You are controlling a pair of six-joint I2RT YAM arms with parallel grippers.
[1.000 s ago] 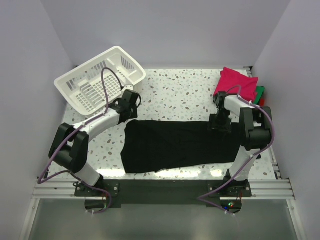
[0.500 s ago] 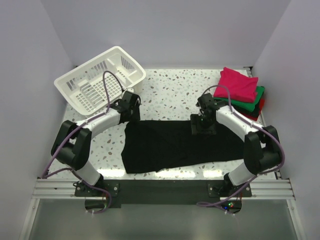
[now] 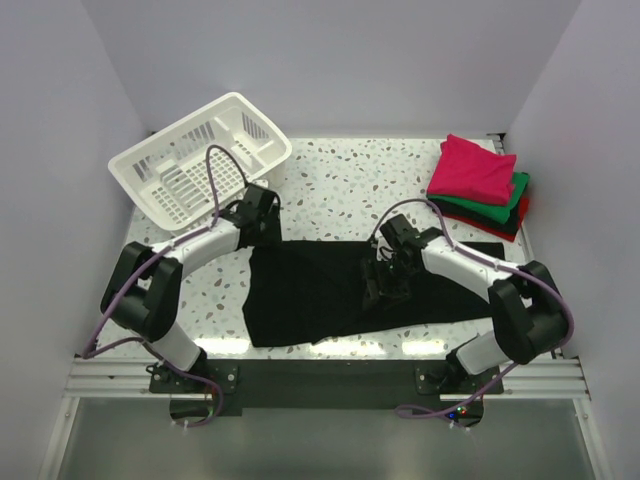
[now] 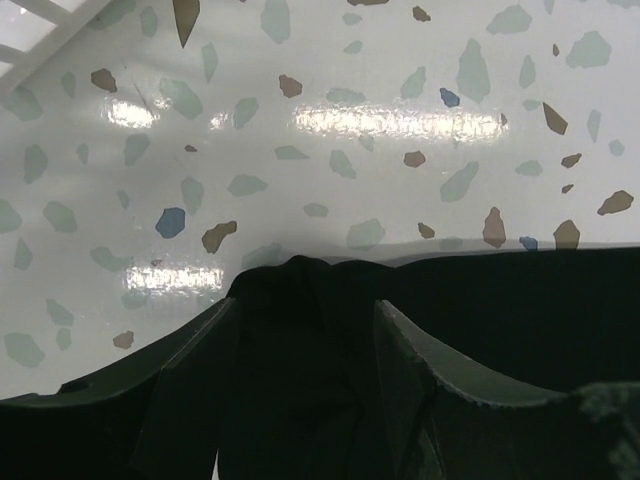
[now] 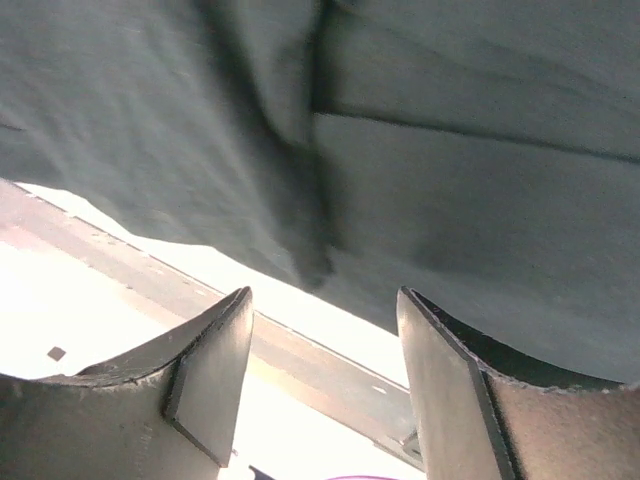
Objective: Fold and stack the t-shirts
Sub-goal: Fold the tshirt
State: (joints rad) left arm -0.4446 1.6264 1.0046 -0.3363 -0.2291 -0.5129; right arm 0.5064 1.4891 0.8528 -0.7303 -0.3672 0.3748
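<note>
Black t-shirt [image 3: 310, 290] lies between basket [image 3: 172, 128] and stack [image 3: 478, 180].

Up top, the fixed camera looks steeply down from behind the arm bases, with the whole table [image 3: 350, 170] in frame. The left wrist camera sits low and close, peering past the left gripper [image 4: 308, 310] over the black t-shirt [image 4: 520, 300] edge onto speckled tabletop. The right wrist camera, tight over the same black t-shirt, faces past the right gripper [image 5: 325, 300] toward a rail [image 5: 330, 375]. All three views share that cloth.
</note>
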